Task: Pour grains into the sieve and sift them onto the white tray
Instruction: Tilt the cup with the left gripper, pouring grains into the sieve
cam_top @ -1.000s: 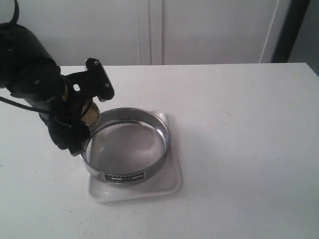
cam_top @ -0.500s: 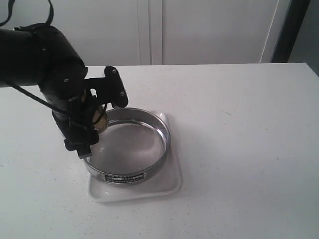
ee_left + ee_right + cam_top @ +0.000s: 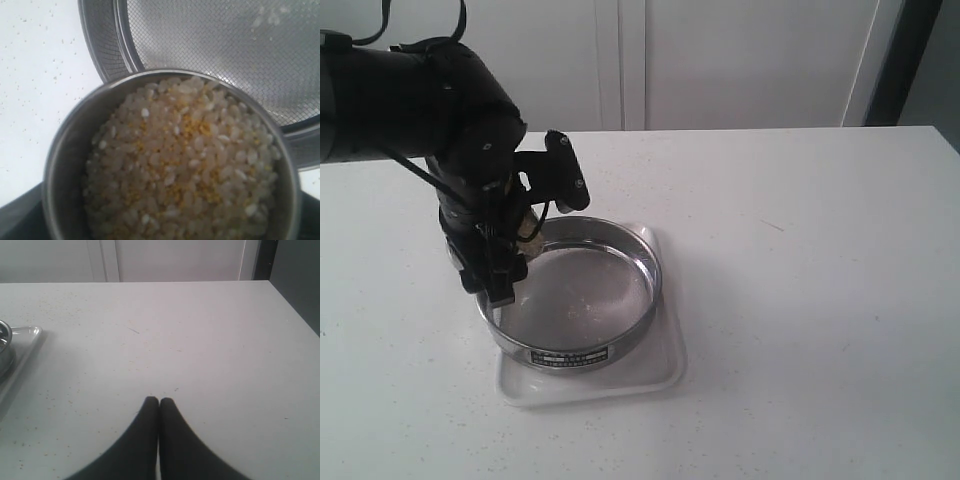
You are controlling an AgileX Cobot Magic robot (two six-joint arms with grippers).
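While the left gripper (image 3: pixel 520 235) is clamping the cup (image 3: pixel 60 150) of grains (image 3: pixel 185 165) over the sieve (image 3: pixel 620 250)'s rim, that sieve is sitting on the white tray (image 3: pixel 665 368) left of the counter (image 3: pixel 800 250)'s middle; the right gripper (image 3: pixel 159 402) is hovering, pressed together.

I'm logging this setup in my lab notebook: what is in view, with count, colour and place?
sieve: one, steel with a mesh bottom, standing on the white tray
white tray: one, white, on the table under the sieve
steel cup: one, silver, held over the sieve's rim
grains: many, pale with yellow bits, filling the steel cup; a few pale ones on the mesh
table: one, white, under everything
back panels: several, off-white, behind the table
left pincer: one, black, closed on the steel cup at the sieve's edge
right pincer: one, black, shut, over bare table away from the white tray
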